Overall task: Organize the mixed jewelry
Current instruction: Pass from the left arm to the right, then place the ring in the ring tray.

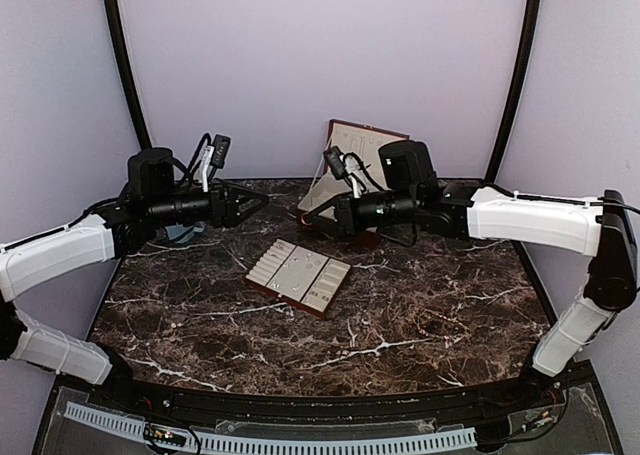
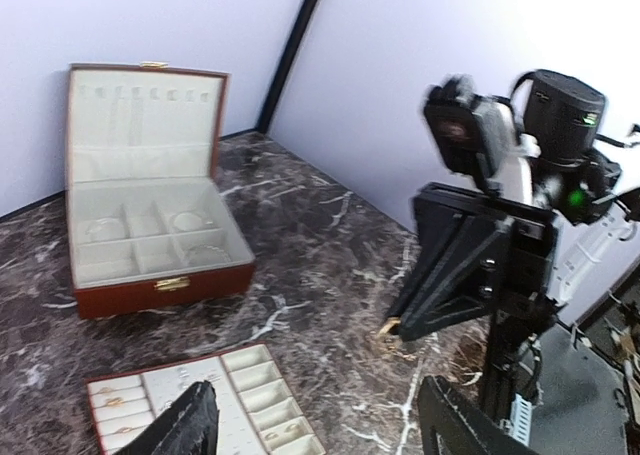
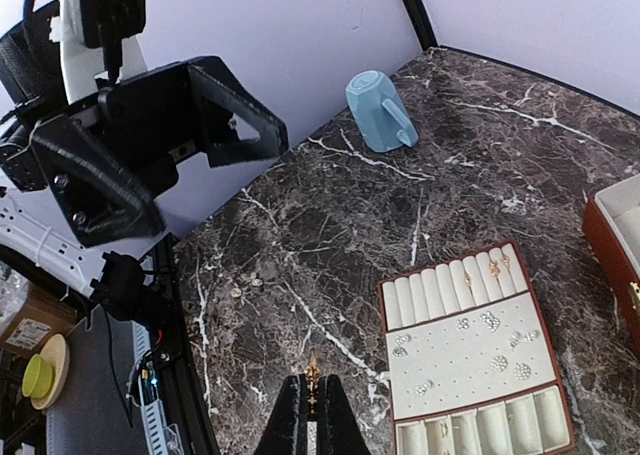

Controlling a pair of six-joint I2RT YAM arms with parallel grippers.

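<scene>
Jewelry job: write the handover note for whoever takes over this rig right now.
Left gripper: open, nothing between its fingers, raised above the table.
Right gripper: shut on a small gold piece, held above bare marble beside the tray.
Tray: flat on the table, with studs on its middle panel and a few rings in the rolls.
Hinged box: open at the back; some thin pieces seem to lie inside.
Blue cup: standing near the wall.
Left to do: place the held piece, then collect at least two loose specks on the marble.
</scene>
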